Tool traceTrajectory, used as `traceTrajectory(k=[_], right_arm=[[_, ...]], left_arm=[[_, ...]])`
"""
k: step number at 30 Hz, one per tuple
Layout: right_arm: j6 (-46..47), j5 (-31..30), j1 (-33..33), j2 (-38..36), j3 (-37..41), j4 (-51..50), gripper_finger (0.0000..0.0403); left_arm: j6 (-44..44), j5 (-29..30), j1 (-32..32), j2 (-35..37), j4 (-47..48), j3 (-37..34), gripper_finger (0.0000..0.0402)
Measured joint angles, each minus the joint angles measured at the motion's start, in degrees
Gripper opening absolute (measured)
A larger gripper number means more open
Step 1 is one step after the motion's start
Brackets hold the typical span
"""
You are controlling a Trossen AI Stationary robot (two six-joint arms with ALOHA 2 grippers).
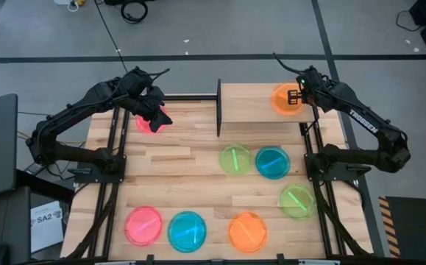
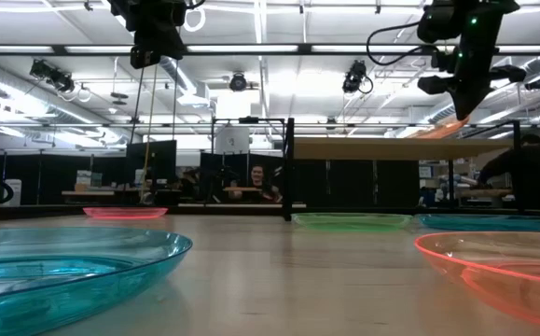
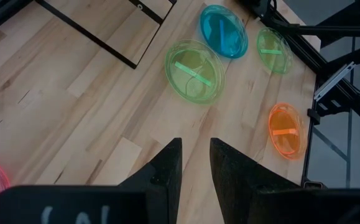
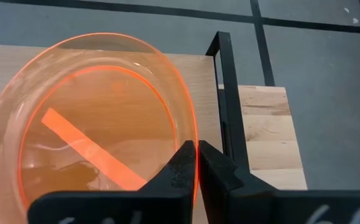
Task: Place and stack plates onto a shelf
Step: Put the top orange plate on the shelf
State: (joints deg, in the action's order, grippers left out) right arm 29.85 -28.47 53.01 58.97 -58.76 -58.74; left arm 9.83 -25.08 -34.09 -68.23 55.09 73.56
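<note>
While the table (image 1: 190, 158) is filling most of the high view, its near edge is being cut off by the picture's bottom. On it the shelf (image 1: 253, 103) is standing at the far right; in the low view only its thin edge (image 2: 372, 147) is showing, so its top is hidden there.

Left arm (image 1: 65, 129) is reaching over the table's far left; right arm (image 1: 367, 129) is reaching over the shelf.

Right gripper (image 1: 295, 96) is pinching the rim of an orange plate (image 1: 285, 99) over the shelf's right part, fingers (image 4: 214, 168) closed on the rim in the right wrist view. Whether that plate is touching the board is hard to tell.

Left gripper (image 1: 154, 114) is hovering over a pink plate (image 1: 148, 121) that it is partly hiding; its fingers (image 3: 167, 165) are standing slightly apart, gripping nothing.

Six more plates are lying on the table: green (image 1: 235, 160) and blue (image 1: 272, 163) side by side near the middle, green (image 1: 296, 201) toward the right, and pink (image 1: 143, 225), blue (image 1: 187, 231) and orange (image 1: 247, 232) in a near row. In the low view the near blue (image 2: 64, 266) and orange (image 2: 503, 271) are being cropped by the frame.
</note>
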Motion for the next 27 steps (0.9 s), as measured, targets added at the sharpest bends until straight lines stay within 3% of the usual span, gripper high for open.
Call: traceTrajectory(k=[27], right_arm=[[-2.6,-0.02,3.02,0.16,0.0,-0.09,0.0029]], left_arm=[[0.02,0.0,0.0,0.0,0.02,0.0,0.0089]])
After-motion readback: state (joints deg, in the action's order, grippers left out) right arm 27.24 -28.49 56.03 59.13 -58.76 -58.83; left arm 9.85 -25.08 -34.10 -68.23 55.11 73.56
